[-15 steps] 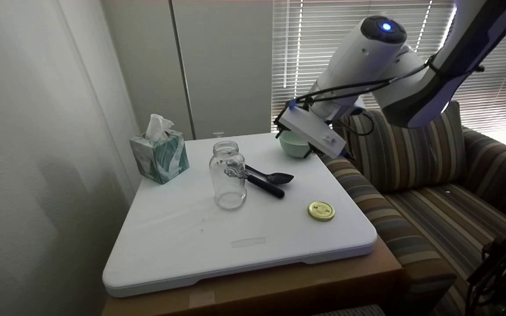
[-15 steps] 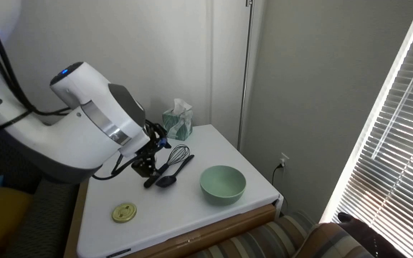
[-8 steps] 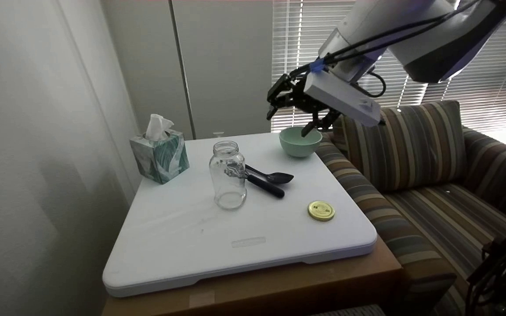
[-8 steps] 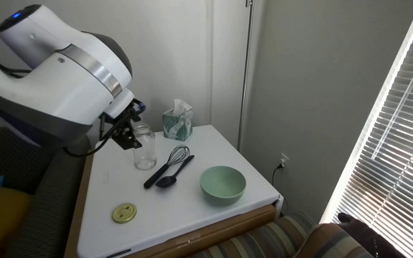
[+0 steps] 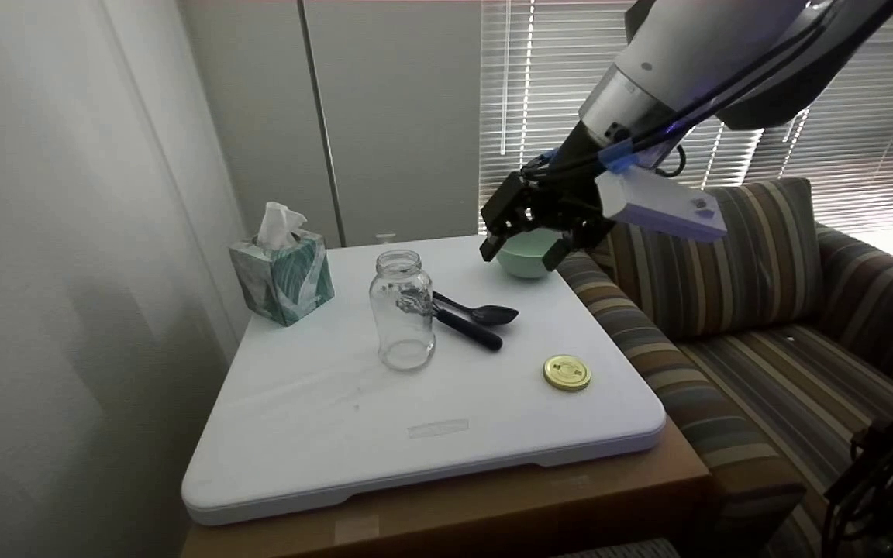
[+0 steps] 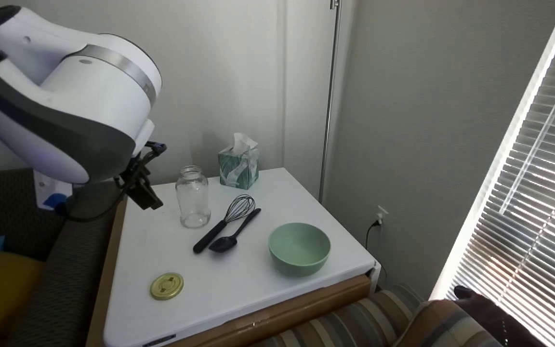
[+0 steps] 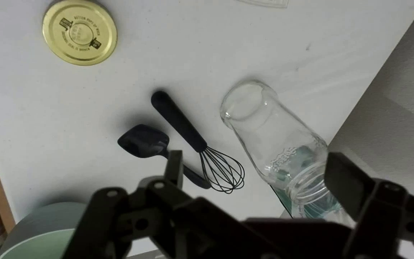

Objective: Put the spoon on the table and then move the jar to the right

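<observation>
The spoon [image 7: 144, 141] lies flat on the table [image 5: 299, 434] beside the whisk [image 7: 178, 120], its step apparently complete, while the jar [image 6: 193, 197] stands upright nearby, its shift to the right seemingly undone, and the empty gripper [image 7: 255, 167] hangs above, jaws spread apart.

The table [image 6: 239, 286] bears jar [image 6: 193, 200], spoon [image 6: 225, 243], whisk [image 6: 218, 228], lid [image 6: 166, 286], bowl [image 6: 299, 250] and tissue box [image 6: 239, 169].

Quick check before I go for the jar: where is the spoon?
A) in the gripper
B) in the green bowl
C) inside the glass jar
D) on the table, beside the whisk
D: in both exterior views the spoon lies on the white table beside the whisk, and the wrist view agrees.
</observation>
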Motion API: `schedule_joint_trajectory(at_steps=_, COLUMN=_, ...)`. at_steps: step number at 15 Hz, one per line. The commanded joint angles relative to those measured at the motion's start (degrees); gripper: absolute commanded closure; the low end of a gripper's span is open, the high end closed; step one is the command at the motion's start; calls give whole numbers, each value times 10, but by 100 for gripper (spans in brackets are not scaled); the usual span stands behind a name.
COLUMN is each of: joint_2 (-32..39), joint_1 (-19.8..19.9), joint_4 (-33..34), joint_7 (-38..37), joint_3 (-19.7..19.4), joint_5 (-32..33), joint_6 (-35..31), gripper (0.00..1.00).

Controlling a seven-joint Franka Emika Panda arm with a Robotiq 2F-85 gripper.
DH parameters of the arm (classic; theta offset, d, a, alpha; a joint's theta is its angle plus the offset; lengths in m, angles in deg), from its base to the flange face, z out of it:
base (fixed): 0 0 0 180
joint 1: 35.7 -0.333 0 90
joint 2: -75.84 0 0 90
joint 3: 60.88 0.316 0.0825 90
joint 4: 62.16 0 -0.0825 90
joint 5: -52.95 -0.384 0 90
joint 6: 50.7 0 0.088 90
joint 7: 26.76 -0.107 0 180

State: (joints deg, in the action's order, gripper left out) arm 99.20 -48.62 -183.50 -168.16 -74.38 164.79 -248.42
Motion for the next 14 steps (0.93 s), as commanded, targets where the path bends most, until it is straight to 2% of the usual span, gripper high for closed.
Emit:
schedule_joint_trajectory(at_steps=1, joint_2=0, joint_1=0, joint_4=0, joint_7=0, joint_3=0, joint_5=0, joint_6=0, gripper=0)
schedule_joint_trajectory(at_steps=3, joint_2=7, joint_1=4, joint_4=8, joint_7=9, joint_3=1, joint_5=4, joint_6=-12, gripper=0)
schedule_joint_trajectory(at_steps=6, joint_2=32, joint_1=46, joint_4=32, joint_7=29, joint_3=59, joint_5=30, joint_6=-9, gripper=0)
schedule_joint_trajectory(at_steps=10, joint_2=95, joint_1=92, joint_4=82, joint_7=41, joint_3=137, joint_5=133, joint_6=-11, gripper=0)
schedule_joint_trajectory(at_steps=11, joint_2=111, joint_1=89, joint_4=94, joint_7=33, joint_3=140, joint_5=167, joint_6=-12, gripper=0)
schedule_joint_trajectory(at_steps=13, joint_2=134, joint_1=61, joint_4=114, joint_7=7, joint_3=119, joint_5=235, joint_6=-11, gripper=0)
schedule_joint_trajectory(at_steps=14, joint_2=136, joint_1=33, joint_4=117, joint_7=-15, joint_3=96, joint_5=271, joint_6=-11, gripper=0)
